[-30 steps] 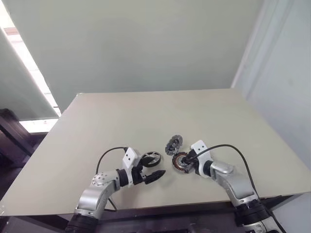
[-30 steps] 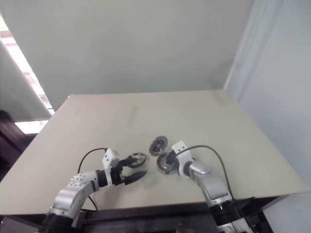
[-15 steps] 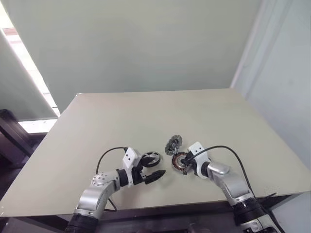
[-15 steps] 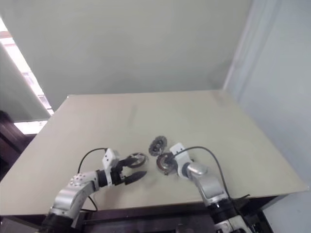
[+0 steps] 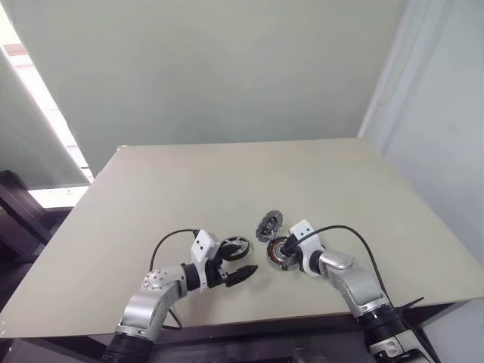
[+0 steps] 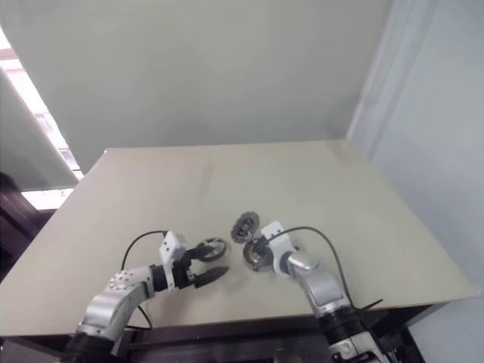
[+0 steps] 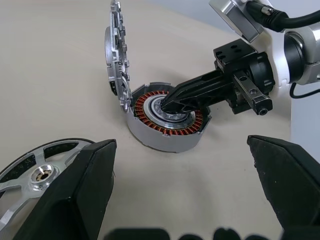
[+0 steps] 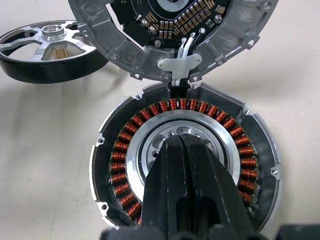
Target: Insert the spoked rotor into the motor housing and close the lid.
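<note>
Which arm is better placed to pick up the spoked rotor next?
Left. Its gripper is open right beside the spoked rotor, while the right gripper is shut, its tip inside the motor housing.

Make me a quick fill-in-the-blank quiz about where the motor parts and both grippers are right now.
1. The right gripper is ____, its fingertips over the silvery centre of the motor housing.
2. The lid stands ____ on its hinge at the housing's edge.
3. The spoked rotor lies flat on the ____.
4. The left gripper is ____ and holds nothing.

Missing words: shut; open; table; open
</note>
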`<act>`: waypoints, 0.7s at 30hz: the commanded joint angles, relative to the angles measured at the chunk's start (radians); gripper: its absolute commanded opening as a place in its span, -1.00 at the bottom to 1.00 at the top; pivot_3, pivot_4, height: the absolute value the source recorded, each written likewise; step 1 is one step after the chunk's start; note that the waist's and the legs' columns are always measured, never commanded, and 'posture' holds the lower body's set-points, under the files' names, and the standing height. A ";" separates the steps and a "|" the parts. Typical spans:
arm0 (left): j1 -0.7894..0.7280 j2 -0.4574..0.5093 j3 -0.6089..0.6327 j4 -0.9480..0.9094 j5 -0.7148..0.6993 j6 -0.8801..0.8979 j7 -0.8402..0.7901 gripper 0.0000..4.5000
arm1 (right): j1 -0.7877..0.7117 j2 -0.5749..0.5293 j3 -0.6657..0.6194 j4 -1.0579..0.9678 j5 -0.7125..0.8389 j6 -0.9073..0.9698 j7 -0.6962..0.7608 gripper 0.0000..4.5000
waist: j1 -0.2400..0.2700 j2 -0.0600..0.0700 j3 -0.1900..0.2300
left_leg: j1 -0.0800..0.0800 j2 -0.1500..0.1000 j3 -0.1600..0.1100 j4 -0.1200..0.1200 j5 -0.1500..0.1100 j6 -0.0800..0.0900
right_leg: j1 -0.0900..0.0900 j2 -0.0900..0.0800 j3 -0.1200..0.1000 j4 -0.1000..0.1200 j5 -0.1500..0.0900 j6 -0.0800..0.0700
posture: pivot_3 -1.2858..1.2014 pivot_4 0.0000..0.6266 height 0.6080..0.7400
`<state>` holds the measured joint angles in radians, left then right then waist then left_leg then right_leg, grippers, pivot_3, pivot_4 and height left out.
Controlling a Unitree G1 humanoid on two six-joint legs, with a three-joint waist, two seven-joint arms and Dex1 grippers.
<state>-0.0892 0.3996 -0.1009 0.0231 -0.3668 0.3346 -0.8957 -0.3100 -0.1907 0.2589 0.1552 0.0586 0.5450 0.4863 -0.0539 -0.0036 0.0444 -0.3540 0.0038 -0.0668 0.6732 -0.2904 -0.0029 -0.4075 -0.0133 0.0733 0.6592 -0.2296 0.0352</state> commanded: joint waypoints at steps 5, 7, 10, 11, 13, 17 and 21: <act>-0.014 0.003 0.003 -0.032 0.001 -0.015 -0.002 1.00 | -0.032 -0.019 -0.044 -0.105 0.031 0.043 0.023 -0.99 | 0.000 0.000 0.000 | -0.001 0.000 0.000 0.000 0.000 0.000 | -0.001 0.000 0.000 0.000 0.000 0.000 | 0.03 -1.00 1.00; -0.015 0.003 0.003 -0.031 0.001 -0.015 -0.003 1.00 | -0.033 -0.020 -0.076 -0.130 0.049 0.046 0.013 -0.99 | 0.001 0.000 0.000 | -0.001 0.000 0.000 0.000 0.000 0.000 | -0.001 0.000 0.000 0.000 0.000 0.000 | 0.03 -1.00 1.00; -0.016 0.002 0.003 -0.029 0.001 -0.014 -0.002 1.00 | -0.029 -0.014 -0.121 -0.154 0.075 0.038 0.000 -0.99 | 0.001 0.000 0.000 | -0.001 0.000 0.000 0.000 0.000 0.000 | -0.001 0.000 0.000 0.000 0.000 0.000 | 0.03 -1.00 1.00; -0.016 0.002 0.003 -0.029 0.001 -0.013 -0.002 1.00 | -0.024 -0.013 -0.130 -0.161 0.081 0.038 -0.002 -0.99 | 0.001 0.000 0.000 | -0.001 0.000 0.000 0.000 0.000 0.000 | -0.001 0.000 0.000 0.000 0.000 0.000 | 0.03 -1.00 1.00; -0.017 0.002 0.003 -0.029 0.001 -0.012 -0.002 1.00 | -0.017 -0.016 -0.136 -0.173 0.085 0.039 -0.004 -0.99 | 0.001 0.000 0.000 | -0.001 0.000 0.000 0.000 0.000 0.000 | -0.001 0.000 0.000 0.000 0.000 0.000 | 0.03 -1.00 1.00; -0.018 0.003 0.003 -0.027 0.002 -0.012 -0.002 1.00 | 0.007 -0.030 -0.131 -0.187 0.088 0.046 0.006 -0.99 | 0.001 0.000 0.000 | -0.001 0.000 0.000 0.000 0.000 0.000 | -0.001 0.000 0.000 0.000 0.000 0.000 | 0.03 -1.00 1.00; -0.021 0.003 0.004 -0.023 0.003 -0.015 -0.003 1.00 | 0.025 -0.057 -0.104 -0.214 0.089 0.074 0.033 -0.69 | 0.001 0.000 0.000 | -0.002 0.000 0.000 0.000 0.000 0.000 | -0.001 0.000 0.000 0.000 0.000 0.000 | 0.03 -1.00 1.00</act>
<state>-0.0894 0.3992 -0.1009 0.0232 -0.3660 0.3345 -0.8958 -0.2825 -0.2361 0.1480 0.0000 0.1367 0.6155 0.5038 -0.0533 -0.0035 0.0444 -0.3556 0.0036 -0.0670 0.6731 -0.2904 -0.0028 -0.4083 -0.0136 0.0730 0.6587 -0.2296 0.0353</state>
